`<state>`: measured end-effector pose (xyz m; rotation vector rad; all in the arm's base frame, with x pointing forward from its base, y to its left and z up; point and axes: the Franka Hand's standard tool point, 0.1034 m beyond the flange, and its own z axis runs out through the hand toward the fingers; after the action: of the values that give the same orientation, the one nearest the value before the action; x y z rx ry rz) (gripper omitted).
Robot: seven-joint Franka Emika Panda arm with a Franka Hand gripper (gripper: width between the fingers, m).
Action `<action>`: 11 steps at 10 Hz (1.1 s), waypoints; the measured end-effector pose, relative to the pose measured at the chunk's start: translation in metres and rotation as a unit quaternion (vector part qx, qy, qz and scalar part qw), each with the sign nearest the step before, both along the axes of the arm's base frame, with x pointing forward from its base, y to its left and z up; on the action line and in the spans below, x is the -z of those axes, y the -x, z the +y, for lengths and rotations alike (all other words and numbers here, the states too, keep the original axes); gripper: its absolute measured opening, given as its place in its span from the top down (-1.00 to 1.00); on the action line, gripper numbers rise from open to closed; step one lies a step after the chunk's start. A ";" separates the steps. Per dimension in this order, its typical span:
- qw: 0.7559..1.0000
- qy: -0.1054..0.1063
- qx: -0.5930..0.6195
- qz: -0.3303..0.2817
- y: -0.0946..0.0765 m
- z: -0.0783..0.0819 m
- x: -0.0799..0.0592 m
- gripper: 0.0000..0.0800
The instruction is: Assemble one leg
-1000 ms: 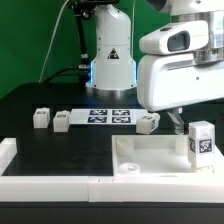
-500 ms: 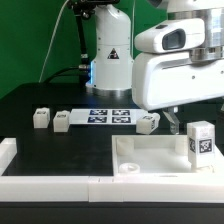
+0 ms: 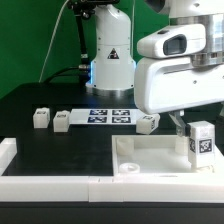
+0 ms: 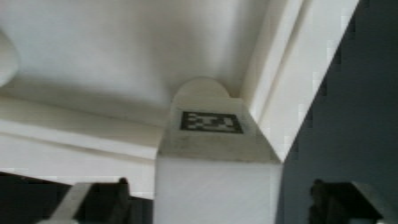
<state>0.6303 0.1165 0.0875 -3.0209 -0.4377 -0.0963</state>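
Note:
The leg (image 3: pixel 202 142) is a small white upright block with a black-and-white tag on its side. It stands on the large white tray (image 3: pixel 150 160), near the tray's end at the exterior view's right. My gripper (image 3: pixel 189 124) hangs just above and behind the leg. In the wrist view the leg (image 4: pixel 214 160) fills the middle between my two dark fingertips (image 4: pixel 98 200), with a gap on each side. My gripper (image 4: pixel 217 202) is open around the leg and not touching it.
Three more small white blocks lie on the black table: two toward the left (image 3: pixel 40 118) (image 3: pixel 62 121) and one by the tray's far edge (image 3: pixel 148 123). The marker board (image 3: pixel 110 115) lies before the robot base. A white L-shaped rail (image 3: pixel 40 181) runs along the front.
The arm's hand has hardly moved, staying by the leg. The leg and the other blocks have not moved.

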 end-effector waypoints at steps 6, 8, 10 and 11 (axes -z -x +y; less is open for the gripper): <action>0.991 -0.011 0.130 0.014 0.000 0.001 0.000 0.28; 0.969 -0.021 0.243 0.026 0.000 0.000 0.001 0.28; 0.923 -0.030 0.381 0.039 0.000 0.000 0.002 0.27; 0.902 -0.030 0.428 0.043 0.000 0.000 0.002 0.27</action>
<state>0.6307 0.1166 0.0857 -2.8805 0.8969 -0.0279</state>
